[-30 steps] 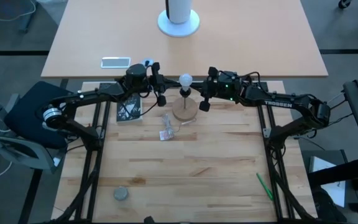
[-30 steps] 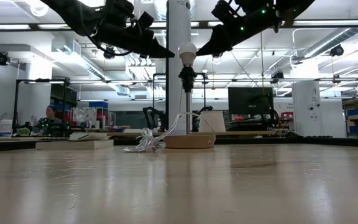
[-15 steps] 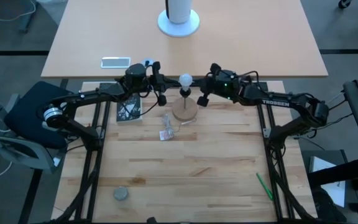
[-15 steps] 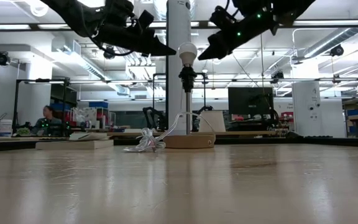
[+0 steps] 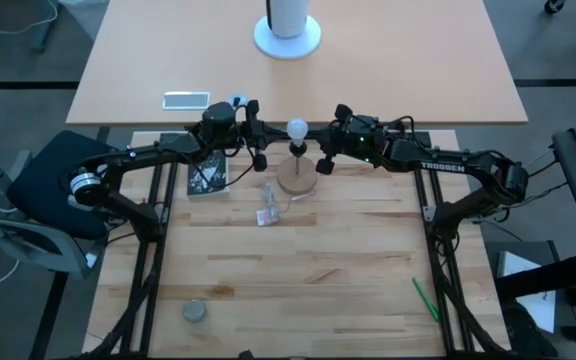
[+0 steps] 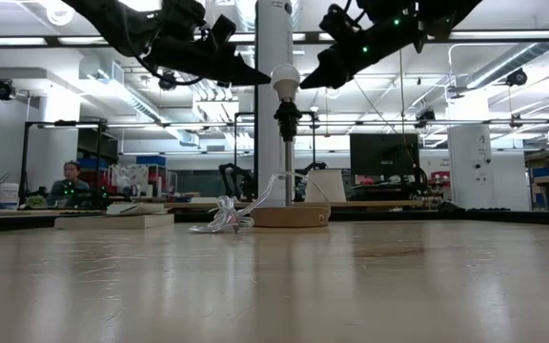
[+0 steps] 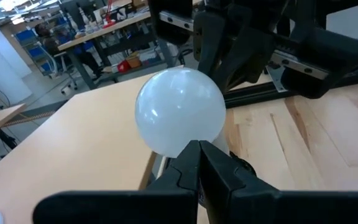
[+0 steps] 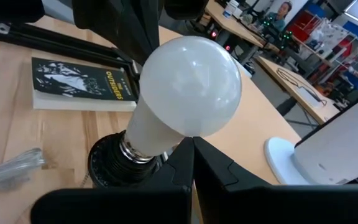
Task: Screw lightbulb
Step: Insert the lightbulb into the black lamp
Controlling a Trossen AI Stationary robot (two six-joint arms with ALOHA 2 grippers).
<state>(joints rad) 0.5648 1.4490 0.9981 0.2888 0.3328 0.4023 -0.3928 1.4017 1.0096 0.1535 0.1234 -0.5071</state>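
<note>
The white frosted lightbulb (image 5: 297, 128) stands upright with its screw base (image 8: 131, 147) in the black socket (image 8: 110, 167). The socket sits on a thin stem above a round wooden disc (image 5: 298, 180) on the table. My left gripper (image 5: 279, 130) is shut, its tips level with the globe on the table's left side (image 6: 265, 80). My right gripper (image 5: 316, 136) is shut, its tips beside the globe on the table's right side (image 6: 306, 86). In each wrist view the globe (image 7: 179, 112) (image 8: 191, 84) fills the space just past the shut tips. My left gripper's shut tips (image 7: 197, 152) stand level at the globe's left side; I cannot tell whether they touch it. My right gripper's shut tips (image 8: 191, 149) stand slanting down at the globe's right side (image 6: 299, 84); I cannot tell whether they touch it.
A black book (image 5: 206, 176) lies left of the disc and a coiled clear cord (image 5: 268, 214) lies near it. A phone (image 5: 186, 99) and a white cylinder on a round base (image 5: 288, 35) are on the far table. A grey round piece (image 5: 195, 312) and a green pen (image 5: 425, 298) lie toward the near edge.
My right gripper has shifted slightly toward the table's far edge beside the globe, staying shut. The bulb has stayed in place.
</note>
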